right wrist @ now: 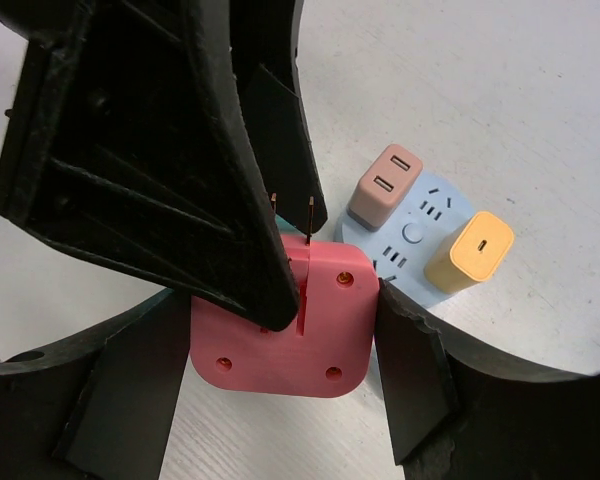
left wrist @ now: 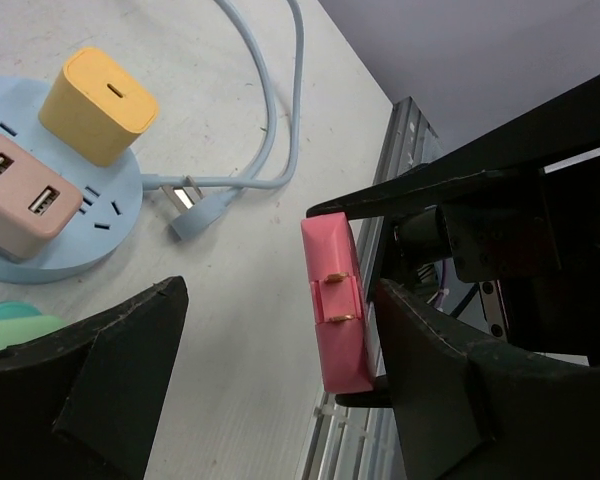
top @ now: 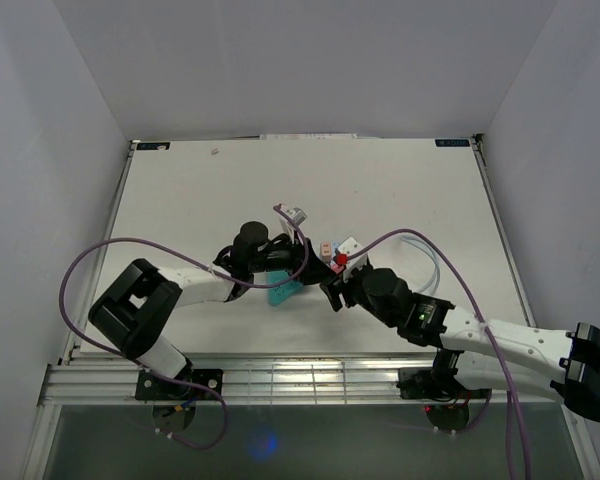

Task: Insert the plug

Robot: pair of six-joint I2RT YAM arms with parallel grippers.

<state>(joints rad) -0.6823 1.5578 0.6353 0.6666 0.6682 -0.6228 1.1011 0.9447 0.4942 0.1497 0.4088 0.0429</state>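
Seen from above, two robot arms reach in from the near edge of a white table and meet at a tight cluster around its middle. A wide stretch of white surface lies between that cluster and the far rim, and there is more on either side out to the raised left and right edges. Plain walls close in on three sides, and a metal rail runs along the near edge. The plug, a flat pink square with rounded corners, sits in the right gripper, whose black fingers press against its two opposite sides. Two metal prongs stick out of its upper edge in the right wrist view. It is not in any socket. The round pale blue power strip lies flat on the table just beyond it, carrying a pink charger and a yellow charger side by side. The left gripper has its fingers spread wide. The plug, seen edge-on in the left wrist view, stands between them, close to one finger and well apart from the other. It cannot be told whether the closer one touches it. A pale blue cable loops over the table beside the strip. A teal object lies next to the strip's rim.
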